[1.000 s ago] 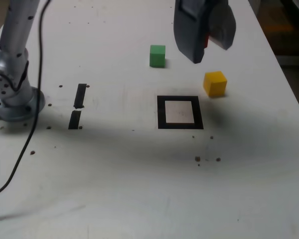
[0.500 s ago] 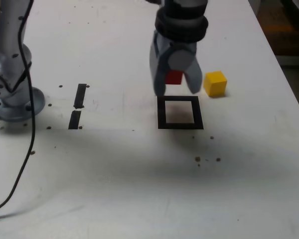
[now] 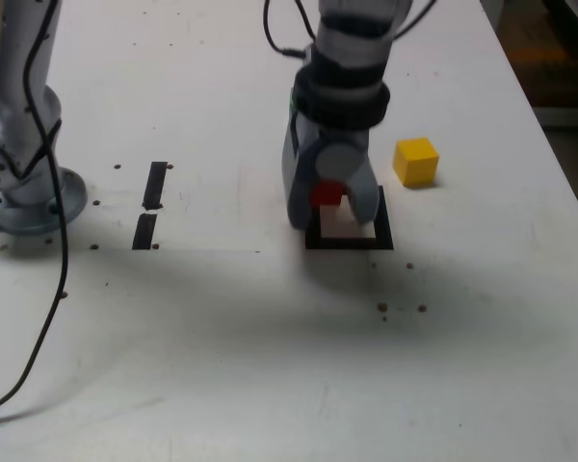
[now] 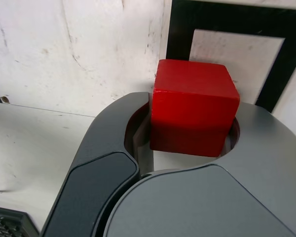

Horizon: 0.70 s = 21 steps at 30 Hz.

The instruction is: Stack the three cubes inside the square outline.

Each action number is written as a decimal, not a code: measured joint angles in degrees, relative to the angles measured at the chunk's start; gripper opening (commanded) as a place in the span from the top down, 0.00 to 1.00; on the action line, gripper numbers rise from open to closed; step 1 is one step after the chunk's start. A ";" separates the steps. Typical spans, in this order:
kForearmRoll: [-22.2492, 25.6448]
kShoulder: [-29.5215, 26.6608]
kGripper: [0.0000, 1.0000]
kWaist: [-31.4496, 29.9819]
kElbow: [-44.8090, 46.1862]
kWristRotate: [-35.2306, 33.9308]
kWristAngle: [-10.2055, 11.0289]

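We see the gripper (image 3: pixel 332 214) pointing down at the counter (image 3: pixel 222 337), its jaws closed on the red cube (image 4: pixel 193 107). The cube sits squarely between them, edges roughly parallel to the square outline (image 3: pixel 385 236), hanging over the outline's far-left part in the exterior view; we cannot tell whether it touches. The yellow cube (image 3: pixel 415 161) rests just beyond the outline's far-right corner.

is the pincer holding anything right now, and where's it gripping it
Yes: the pincer is shut on the red cube, clamped across two opposite side faces, low over the square outline.
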 measured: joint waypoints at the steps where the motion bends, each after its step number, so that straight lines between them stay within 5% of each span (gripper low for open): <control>1: -1.02 0.96 0.75 -0.48 0.04 0.09 -0.49; 7: -3.13 3.68 0.75 -1.13 -0.87 0.39 -1.23; 21: -3.15 3.93 0.74 -0.13 -1.60 0.52 1.90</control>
